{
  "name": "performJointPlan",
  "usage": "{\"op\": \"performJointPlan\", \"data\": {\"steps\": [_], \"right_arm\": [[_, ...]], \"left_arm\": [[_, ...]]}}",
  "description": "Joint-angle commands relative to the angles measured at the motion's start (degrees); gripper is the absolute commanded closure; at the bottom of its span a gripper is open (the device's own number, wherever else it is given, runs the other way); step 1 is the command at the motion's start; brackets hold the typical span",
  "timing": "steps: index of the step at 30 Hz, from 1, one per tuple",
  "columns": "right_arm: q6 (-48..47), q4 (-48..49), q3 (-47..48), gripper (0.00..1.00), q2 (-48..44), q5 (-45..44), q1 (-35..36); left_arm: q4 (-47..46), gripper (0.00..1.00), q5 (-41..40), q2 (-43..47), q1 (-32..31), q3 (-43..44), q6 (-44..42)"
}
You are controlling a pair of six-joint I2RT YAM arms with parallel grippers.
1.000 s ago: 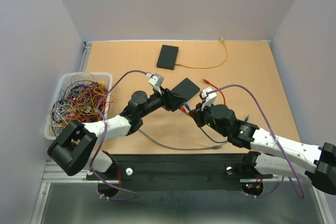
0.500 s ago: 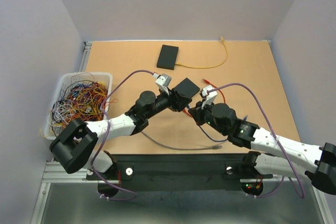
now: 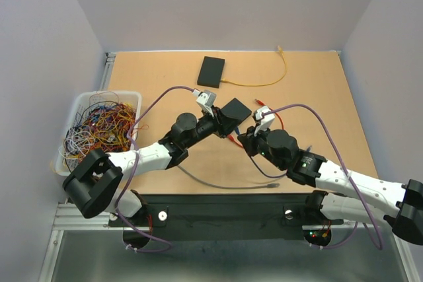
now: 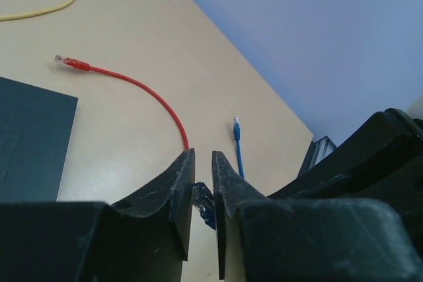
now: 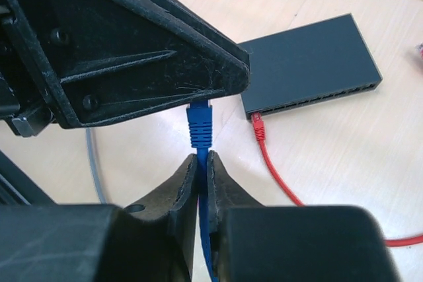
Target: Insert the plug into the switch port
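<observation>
Right wrist view: right pincer [image 5: 198,163] clamps the blue cable [image 5: 204,219] behind its plug [image 5: 199,127]; left pincer [image 4: 203,156] nearly closed, hold unclear.

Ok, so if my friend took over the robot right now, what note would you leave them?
Left gripper: looks pinched shut on the tip of the blue plug.
Right gripper: shut on the blue cable just behind that plug.
Switch: lies just beyond them, its row of ports facing the right gripper. A red cable ends at one port.
Done: the plug is held.
Still to do: line it up and push it into a free port.
</observation>
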State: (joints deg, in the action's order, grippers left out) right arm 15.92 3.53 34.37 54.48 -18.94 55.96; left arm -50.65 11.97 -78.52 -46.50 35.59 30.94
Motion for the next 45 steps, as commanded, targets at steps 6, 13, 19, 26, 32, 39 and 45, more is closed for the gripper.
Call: {"op": "performJointPlan", "data": {"steps": [6, 13, 19, 26, 32, 39, 45], "right_arm": [[0.0, 4.2, 2.6, 0.41, -1.4, -1.8, 0.1], [-0.4, 4.4, 3.3, 0.47, -0.3, -2.6, 0.1], [0.1, 5.1, 3.9, 0.59, 1.5, -3.5, 0.1], [-0.1, 5.9, 4.7, 0.62, 3.3, -3.6, 0.1], [-0.3, 6.4, 4.9, 0.62, 4.2, -3.7, 0.1], [-0.4, 7.2, 5.2, 0.70, 4.2, -4.7, 0.1], [0.2, 7.5, 5.4, 0.72, 6.1, -4.8, 0.1]], "left_arm": [[-1.0, 1.00, -1.1, 2.7, -0.7, 1.3, 1.2], [-1.1, 1.00, -1.4, 2.6, -0.9, 1.5, 2.1], [-1.2, 1.00, -1.7, 2.8, -0.9, 1.4, 2.5], [-1.1, 1.00, -1.7, 2.5, -1.0, 1.5, 2.6], [-1.2, 1.00, -1.7, 2.5, -1.0, 1.3, 2.5], [-1.3, 1.00, -1.9, 2.0, -1.0, 1.6, 2.3], [-1.4, 1.00, -1.9, 2.3, -1.0, 1.3, 2.2]]}}
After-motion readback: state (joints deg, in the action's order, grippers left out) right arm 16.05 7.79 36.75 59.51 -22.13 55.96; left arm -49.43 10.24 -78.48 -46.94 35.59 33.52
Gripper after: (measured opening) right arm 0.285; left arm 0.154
